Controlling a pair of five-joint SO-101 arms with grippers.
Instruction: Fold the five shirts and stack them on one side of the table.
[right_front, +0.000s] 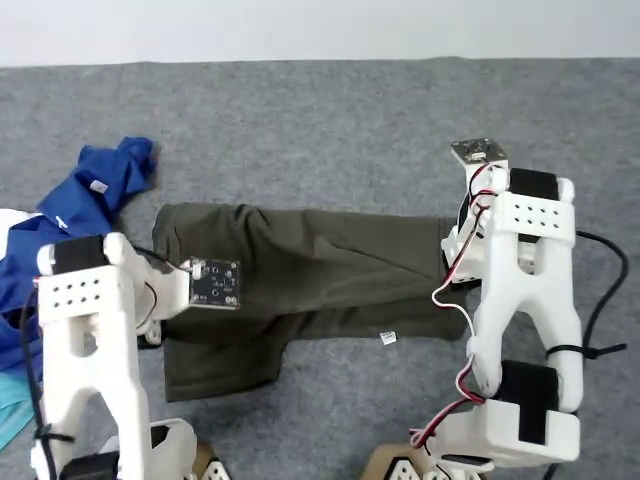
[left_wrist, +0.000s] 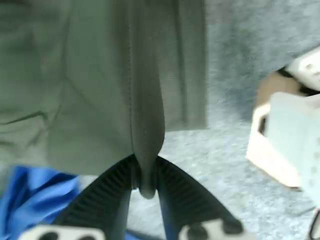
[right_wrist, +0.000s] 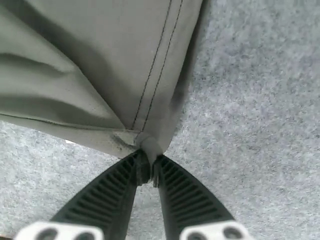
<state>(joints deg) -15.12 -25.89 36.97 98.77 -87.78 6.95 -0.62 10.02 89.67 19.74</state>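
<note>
An olive green shirt (right_front: 320, 270) lies spread across the middle of the grey table, its lower part doubled over. In the left wrist view my left gripper (left_wrist: 145, 175) is shut on a raised fold of this shirt (left_wrist: 100, 75) at its left end. My right gripper (right_wrist: 147, 162) is shut on a stitched corner of the same shirt (right_wrist: 90, 60) at its right end. From above, the left arm (right_front: 90, 300) stands over the shirt's left edge and the right arm (right_front: 520, 250) over its right edge. A crumpled blue shirt (right_front: 90, 195) lies at the far left.
White cloth (right_front: 8, 220) and teal cloth (right_front: 10, 400) lie at the table's left edge beside the blue shirt (left_wrist: 35, 195). The grey table (right_front: 330, 120) runs bare behind the olive shirt. The left arm's own base (left_wrist: 285, 140) appears in the left wrist view.
</note>
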